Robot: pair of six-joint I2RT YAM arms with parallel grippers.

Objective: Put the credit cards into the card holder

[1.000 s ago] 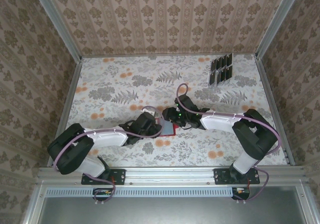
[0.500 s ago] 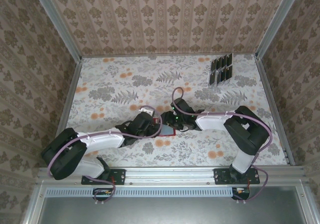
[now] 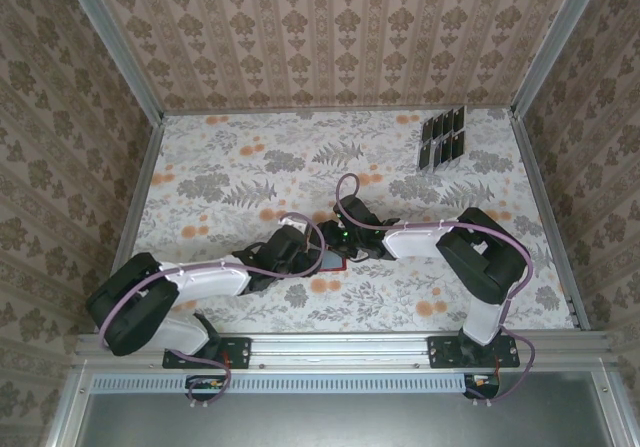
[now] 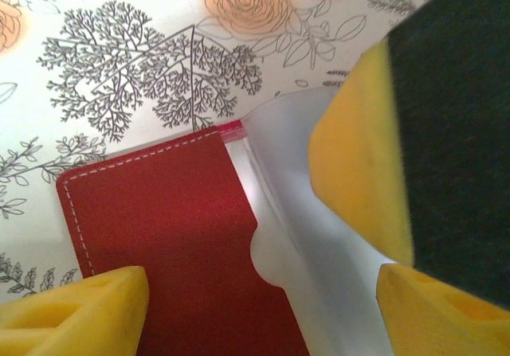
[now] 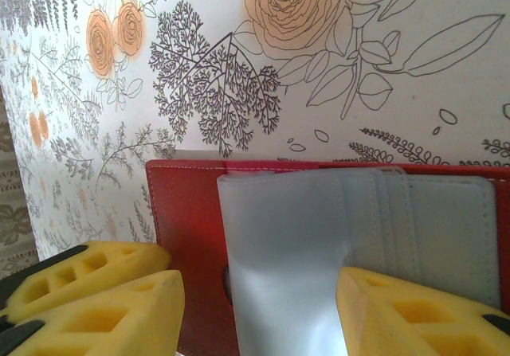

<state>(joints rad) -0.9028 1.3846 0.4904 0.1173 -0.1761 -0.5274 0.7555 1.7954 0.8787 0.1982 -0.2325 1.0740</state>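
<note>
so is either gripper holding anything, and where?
Nothing looks gripped. Left gripper and right gripper straddle the open red folding wallet, jaws apart; one right pad rests on its frosted plastic sleeve.

The card holder (image 4: 159, 236) lies on the table (image 3: 230, 157) between the left fingers (image 4: 72, 304) and right fingers (image 5: 398, 308). The credit cards (image 3: 443, 139) lie well behind the right fingers.

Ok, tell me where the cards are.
Top view: the cards sit in rows at the far right of the table, well beyond the wallet.

card holder (image 3: 336, 260) — red, open flat, near centre | credit cards (image 3: 443, 139) — black, grouped far right
</note>
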